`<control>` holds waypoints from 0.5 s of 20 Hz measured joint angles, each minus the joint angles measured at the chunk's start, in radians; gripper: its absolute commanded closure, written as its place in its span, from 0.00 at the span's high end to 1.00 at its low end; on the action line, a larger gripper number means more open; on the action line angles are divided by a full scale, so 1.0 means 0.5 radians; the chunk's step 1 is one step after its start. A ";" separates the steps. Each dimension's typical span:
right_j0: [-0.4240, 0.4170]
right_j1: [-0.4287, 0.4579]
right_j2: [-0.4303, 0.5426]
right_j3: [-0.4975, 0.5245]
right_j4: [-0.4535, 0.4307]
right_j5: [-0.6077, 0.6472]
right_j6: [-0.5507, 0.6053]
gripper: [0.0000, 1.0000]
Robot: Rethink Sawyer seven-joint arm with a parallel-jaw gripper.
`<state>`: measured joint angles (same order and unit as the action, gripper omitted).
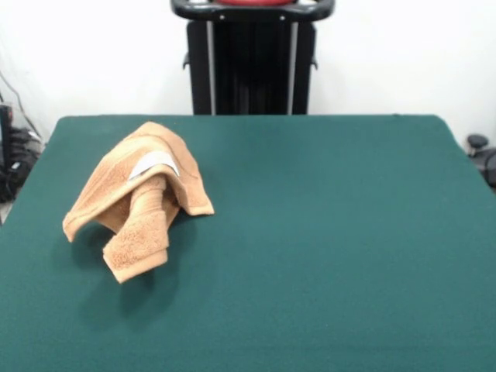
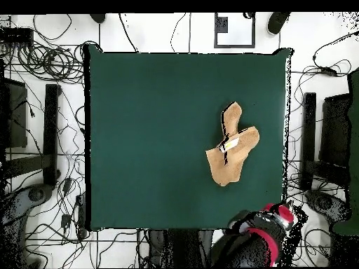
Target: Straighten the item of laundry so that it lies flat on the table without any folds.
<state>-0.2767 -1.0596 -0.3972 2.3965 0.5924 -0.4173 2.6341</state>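
The light orange-tan towel [image 1: 139, 198] lies crumpled on the left part of the green table [image 1: 325, 232]. It is bunched into a hump with folded flaps hanging forward, and its white care label [image 1: 155, 164] shows on top. In the overhead view the towel [image 2: 231, 150] lies right of the table's [image 2: 154, 140] centre, with the label [image 2: 229, 145] near its middle. The red and black arm [image 2: 261, 235] is drawn back beyond the table's bottom edge, apart from the towel. I cannot make out how its gripper stands.
The black pedestal [image 1: 252, 66] stands behind the table's far edge. In the overhead view, cables [image 2: 42, 59] and black stands [image 2: 50, 133] lie on the floor round the table, and a white sheet [image 2: 235, 29] lies beyond its top edge.
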 measured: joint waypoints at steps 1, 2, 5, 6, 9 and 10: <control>-0.065 0.011 0.003 -0.025 -0.086 0.027 0.000 1.00; -0.146 0.037 -0.006 -0.078 -0.194 0.090 0.000 1.00; -0.223 0.119 -0.064 -0.244 -0.328 0.335 0.000 1.00; -0.220 0.174 -0.114 -0.367 -0.380 0.551 0.000 1.00; -0.193 0.261 -0.185 -0.619 -0.486 1.044 0.000 1.00; -0.193 0.271 -0.188 -0.656 -0.504 1.117 0.000 1.00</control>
<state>-0.3732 -0.9243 -0.4915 2.0686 0.3402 0.1414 2.6341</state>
